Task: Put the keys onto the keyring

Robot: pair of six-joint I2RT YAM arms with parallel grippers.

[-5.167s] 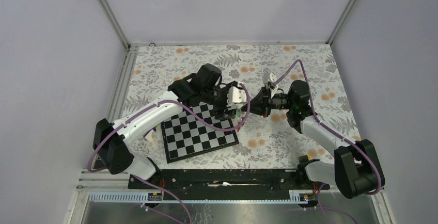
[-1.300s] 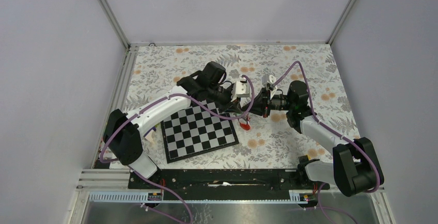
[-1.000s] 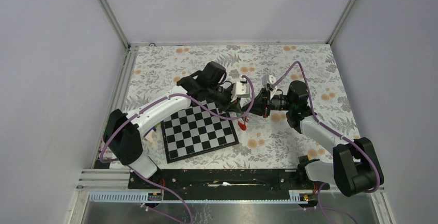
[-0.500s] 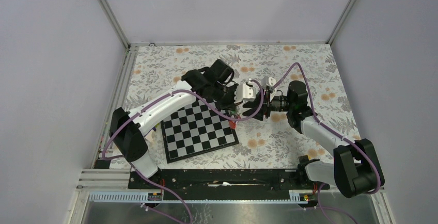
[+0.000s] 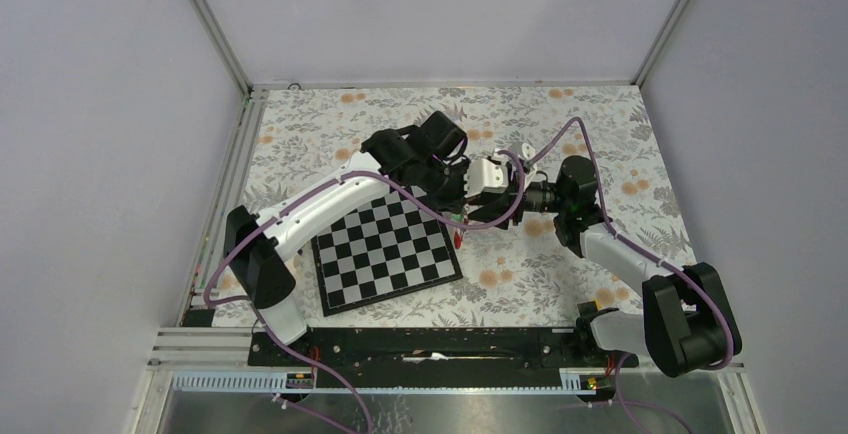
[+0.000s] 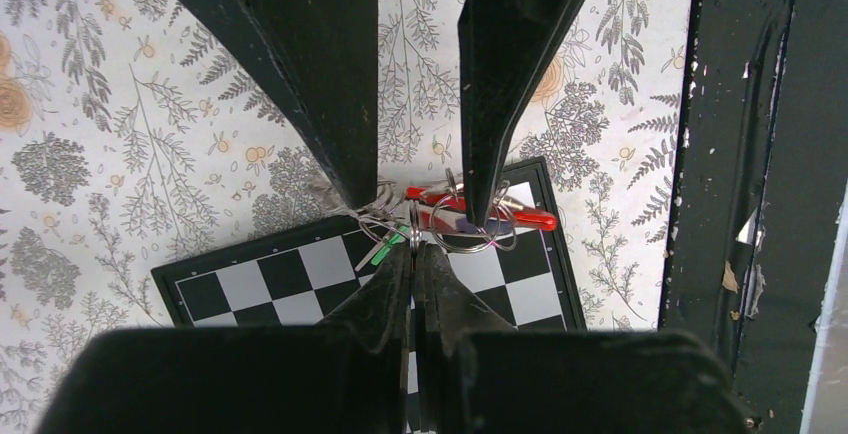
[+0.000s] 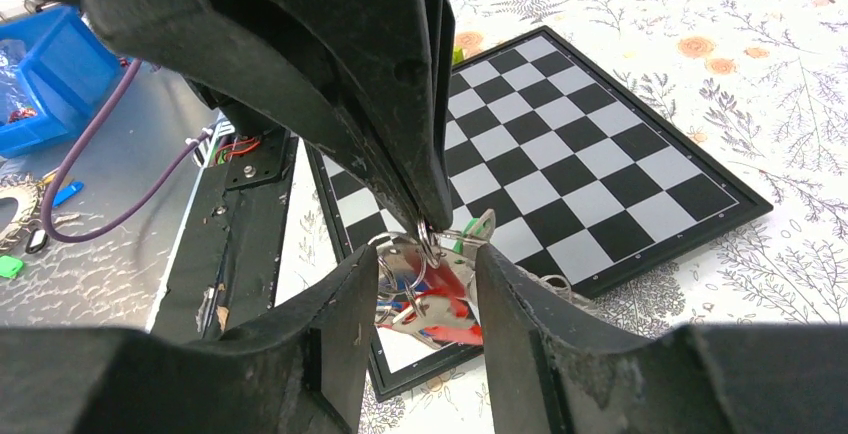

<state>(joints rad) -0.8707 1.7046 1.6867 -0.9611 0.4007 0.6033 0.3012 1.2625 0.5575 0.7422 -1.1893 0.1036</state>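
Observation:
My left gripper (image 6: 412, 246) is shut on a thin metal ring, and a bunch hangs from that ring above the chessboard's corner. In the bunch are the red keyring (image 6: 482, 217), silver rings and the keys, one with a green head (image 6: 386, 251). In the right wrist view the left fingers (image 7: 400, 104) come down from above, pinching the ring over the red keyring (image 7: 452, 306) and a green key (image 7: 470, 236). My right gripper (image 7: 428, 299) is open, one finger on each side of the hanging bunch. From above, the left gripper (image 5: 457, 216) and right gripper (image 5: 482, 204) meet, with the keyring (image 5: 458, 238) hanging below.
A black-and-white chessboard (image 5: 385, 252) lies on the floral cloth below the bunch. The black base rail (image 5: 430, 344) runs along the near edge. A blue bin (image 7: 40, 64) and loose cables sit beyond the rail on the left.
The right gripper has gone from shut to open and now straddles the bunch. The left gripper has gone from open to shut, holding the ring and keys over the board's corner.

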